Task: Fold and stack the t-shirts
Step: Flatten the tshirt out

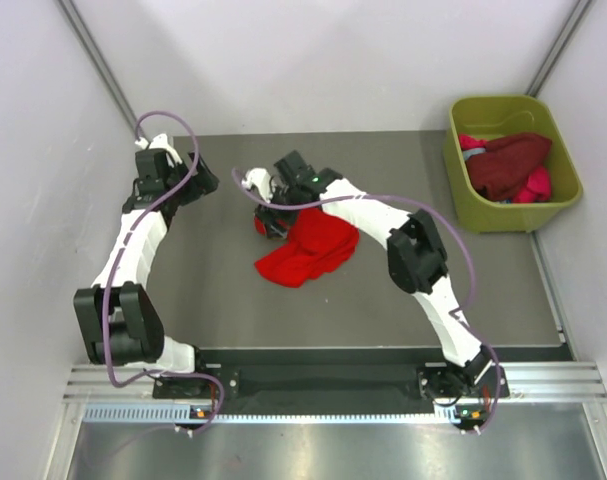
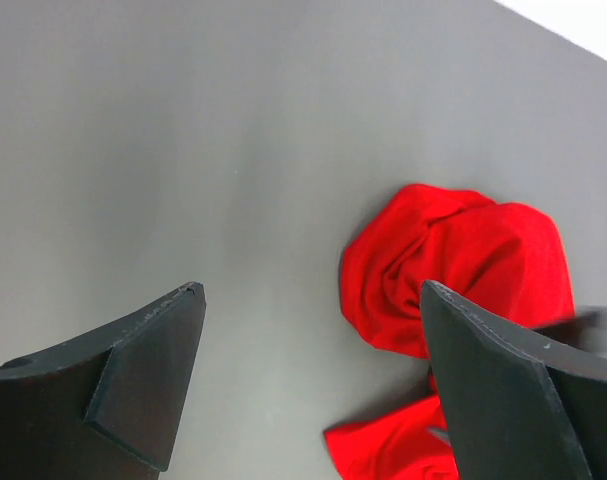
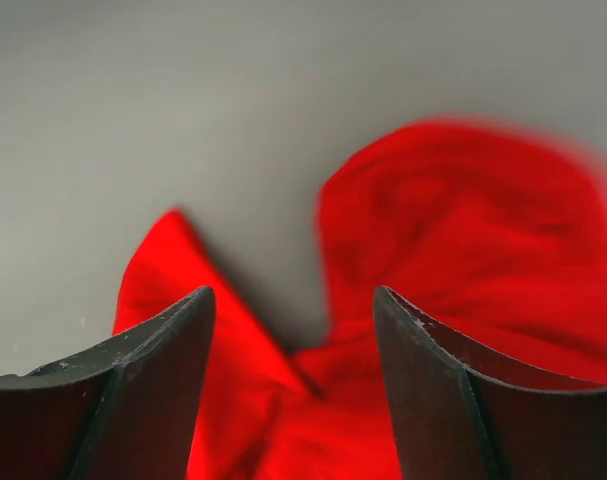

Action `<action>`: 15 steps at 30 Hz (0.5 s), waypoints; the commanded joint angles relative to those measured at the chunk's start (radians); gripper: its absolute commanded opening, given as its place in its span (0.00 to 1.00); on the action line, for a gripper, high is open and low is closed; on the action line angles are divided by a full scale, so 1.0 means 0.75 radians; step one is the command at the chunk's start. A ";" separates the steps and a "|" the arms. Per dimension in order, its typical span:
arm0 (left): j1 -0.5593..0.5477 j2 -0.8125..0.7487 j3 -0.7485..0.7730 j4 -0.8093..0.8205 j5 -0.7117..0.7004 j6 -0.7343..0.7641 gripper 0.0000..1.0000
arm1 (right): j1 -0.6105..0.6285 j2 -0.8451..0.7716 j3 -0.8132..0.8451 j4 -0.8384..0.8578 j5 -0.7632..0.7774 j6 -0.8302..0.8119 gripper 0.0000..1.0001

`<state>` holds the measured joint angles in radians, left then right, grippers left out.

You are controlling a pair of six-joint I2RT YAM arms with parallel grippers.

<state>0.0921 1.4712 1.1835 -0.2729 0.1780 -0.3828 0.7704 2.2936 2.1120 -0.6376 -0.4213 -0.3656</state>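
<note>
Here my right tool (image 3: 293,291) hangs open over the crumpled bright red t-shirt (image 1: 308,250) on the table (image 1: 213,290), perhaps touching it, likely seeking an edge. My left tool (image 2: 311,288) hovers open beside it, ready to help spread.

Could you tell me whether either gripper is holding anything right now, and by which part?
Nothing is held. The right gripper has its jaws apart over the crumpled red t-shirt; the left gripper is open above the table.
</note>
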 commanded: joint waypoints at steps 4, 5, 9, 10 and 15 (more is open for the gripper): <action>0.024 -0.131 -0.050 0.026 -0.037 0.036 0.93 | 0.018 0.036 0.133 -0.031 -0.056 -0.016 0.65; 0.026 -0.137 -0.054 0.024 -0.033 0.038 0.93 | 0.018 0.049 0.139 -0.029 -0.050 -0.016 0.65; 0.035 -0.145 -0.062 0.024 -0.029 0.040 0.93 | 0.018 0.112 0.135 0.005 -0.023 0.005 0.65; 0.035 -0.145 -0.064 0.024 -0.033 0.040 0.93 | 0.018 0.120 0.137 0.018 -0.011 0.007 0.65; 0.045 -0.143 -0.073 0.028 -0.020 0.034 0.93 | 0.030 0.210 0.190 0.044 0.022 0.005 0.65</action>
<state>0.1143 1.3956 1.1381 -0.2737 0.1635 -0.3645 0.7822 2.3920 2.2044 -0.6434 -0.4168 -0.3634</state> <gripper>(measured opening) 0.930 0.650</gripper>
